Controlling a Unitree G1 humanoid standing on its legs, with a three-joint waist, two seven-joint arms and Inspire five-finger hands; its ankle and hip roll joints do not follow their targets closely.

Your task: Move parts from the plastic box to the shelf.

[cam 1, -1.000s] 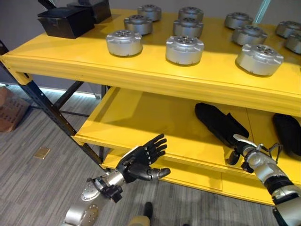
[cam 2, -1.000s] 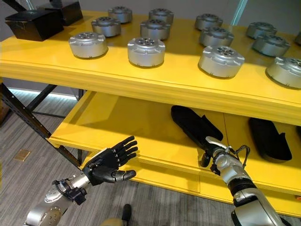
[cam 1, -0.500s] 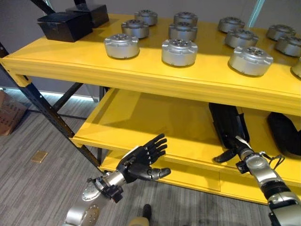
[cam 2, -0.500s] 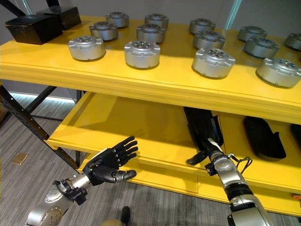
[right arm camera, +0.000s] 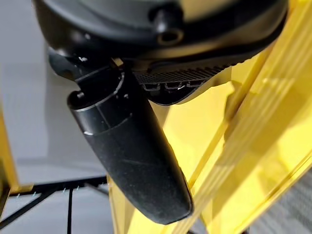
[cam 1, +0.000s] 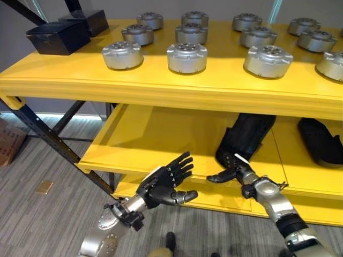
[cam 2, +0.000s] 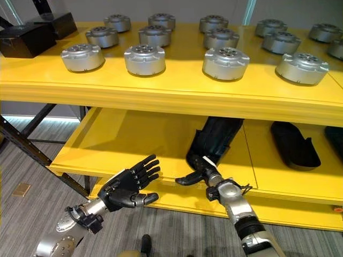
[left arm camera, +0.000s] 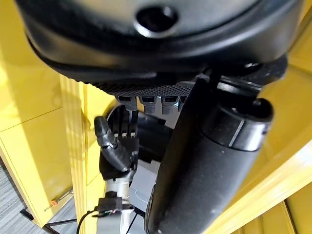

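a yellow shelf (cam 1: 177, 88) fills the scene, its top level carrying many round silver parts (cam 1: 187, 57) set in rows, with two black boxes (cam 1: 59, 36) at the far left end. the left hand (cam 1: 163, 184) hovers in front of the near edge of the lower level, palm turned inward and holding nothing, its fingers (cam 1: 179, 166) spread straight and relaxed. the right hand (cam 2: 199, 170) sits at the near edge of the lower level, to the right of the left hand, thumb stretched out toward it; its fingers reach onto the shelf against a dark piece (cam 2: 214, 139) that moves and turns with the hand, and whether they are released or grasping cannot be told. another dark piece (cam 2: 292, 144) lies further right on the same level. grey carpeted floor (cam 1: 37, 214) lies below.
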